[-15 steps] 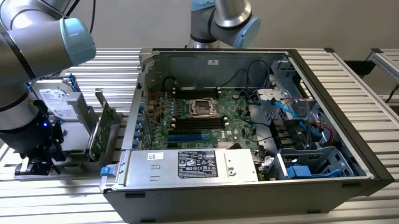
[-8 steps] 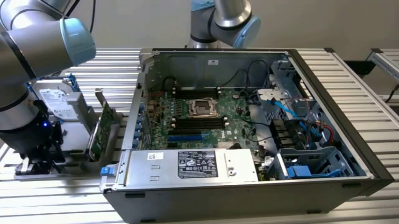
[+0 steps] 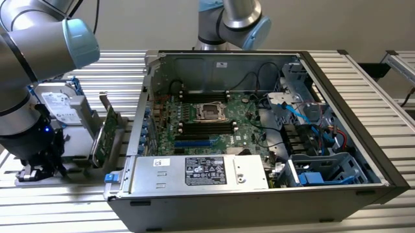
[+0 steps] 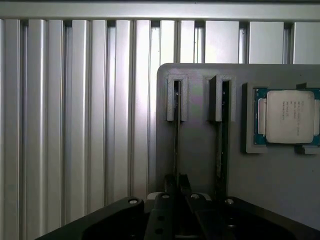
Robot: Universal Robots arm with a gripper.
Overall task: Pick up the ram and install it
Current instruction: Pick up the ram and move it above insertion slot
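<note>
In the slot nearest the grey holder's [image 4: 200,150] edge, the ram [image 4: 176,130] stands on edge, long axis along the slot; the tool [image 4: 177,183] grips it.

Open computer case [image 3: 246,208], silver processor [image 4: 290,116]

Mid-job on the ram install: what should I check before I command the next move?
1. pincer straddles the ram, not the neighbouring stick: ok.
2. Jaws closed on the ram's edge: ok.
3. Ram stands upright in the gray holder, not lifted out yet: ok.
4. The computer case is open, with the motherboard exposed: ok.
5. The memory slots are free of sticks and cables: ok.
</note>
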